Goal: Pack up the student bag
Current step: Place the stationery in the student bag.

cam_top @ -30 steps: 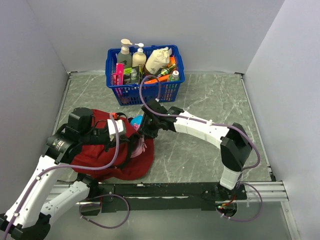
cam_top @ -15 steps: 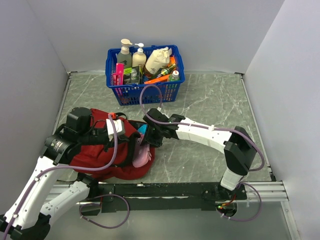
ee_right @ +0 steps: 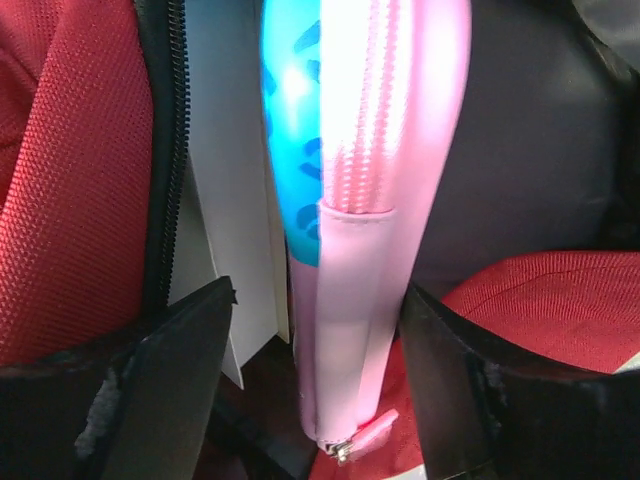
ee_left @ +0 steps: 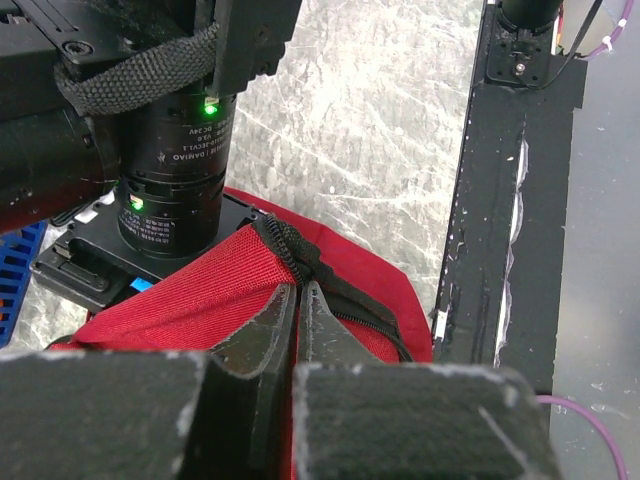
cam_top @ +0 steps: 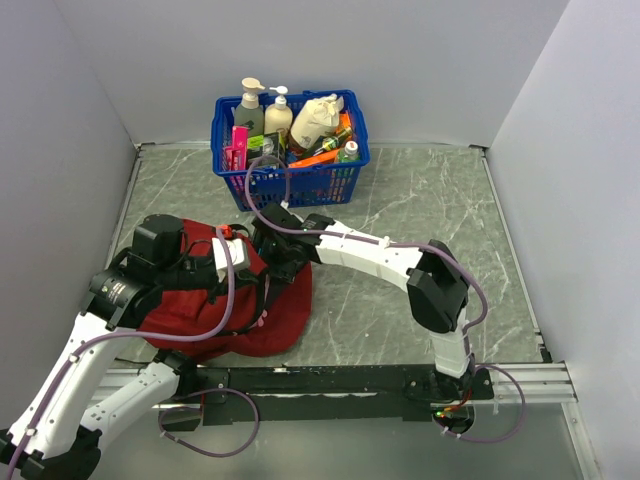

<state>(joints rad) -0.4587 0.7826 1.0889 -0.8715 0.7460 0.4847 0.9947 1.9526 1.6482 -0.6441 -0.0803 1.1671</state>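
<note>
The student bag point(cam_top: 245, 318) is a dark-red backpack lying at the near left of the table. My left gripper point(cam_top: 236, 258) is shut on its black zipper edge point(ee_left: 290, 245) and holds the opening up. It shows in the left wrist view point(ee_left: 297, 292) with its jaws pinched on the red fabric point(ee_left: 200, 290). My right gripper point(cam_top: 274, 262) reaches into the opening. In the right wrist view point(ee_right: 318, 292) its fingers are spread either side of a pink and blue pencil case point(ee_right: 360, 200). The case stands inside the bag point(ee_right: 70, 180) next to a white book point(ee_right: 235, 200).
A blue plastic basket point(cam_top: 290, 182) full of bottles and tubes stands at the back, just behind the right arm. Grey walls close in the left, back and right sides. A black rail point(ee_left: 500, 200) runs along the near table edge.
My right gripper has moved left and down into the bag's opening, carrying the pencil case inside. The case now barely shows in the top view. The left gripper has held still.
</note>
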